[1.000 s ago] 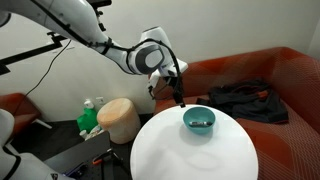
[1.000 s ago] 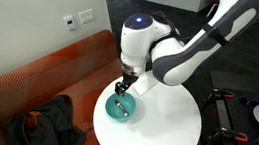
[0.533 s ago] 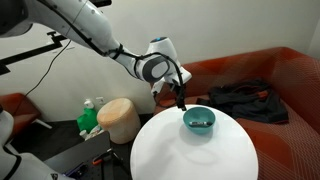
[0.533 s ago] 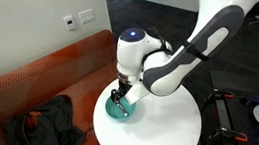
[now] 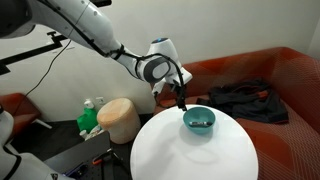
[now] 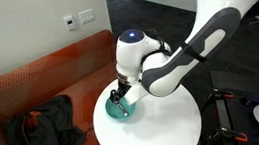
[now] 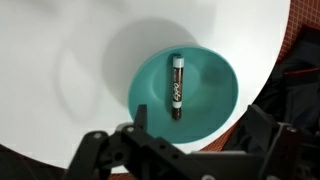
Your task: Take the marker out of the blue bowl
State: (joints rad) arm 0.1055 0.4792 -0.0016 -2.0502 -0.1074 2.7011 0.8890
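We count one marker [image 7: 176, 87], one blue bowl [image 7: 215, 95], one round white bench [image 7: 60, 60] and one robot arm [image 5: 95, 30]. The marker lies flat in the bowl bottom, pointing up-down in the wrist view, with a pale label along its dark body. The bowl sits on the bench near its edge, on the couch side.

The jaws are spread wide with nothing between them, one finger on each side of the bowl at the lower edge of the wrist view. The fingers are only partly in shot there and blurred. In both exterior views we cannot tell whether they touch the bowl rim.

In an exterior view the marker is only a dark smudge inside the bowl [image 5: 200, 121]. In an exterior view the jaws cover part of the bowl [image 6: 114, 110] but we can still make out the marker.

Off the bench we see one tan stool [image 5: 118, 118], one red couch [image 6: 30, 85] and one heap of dark cloth [image 6: 36, 130] on it.
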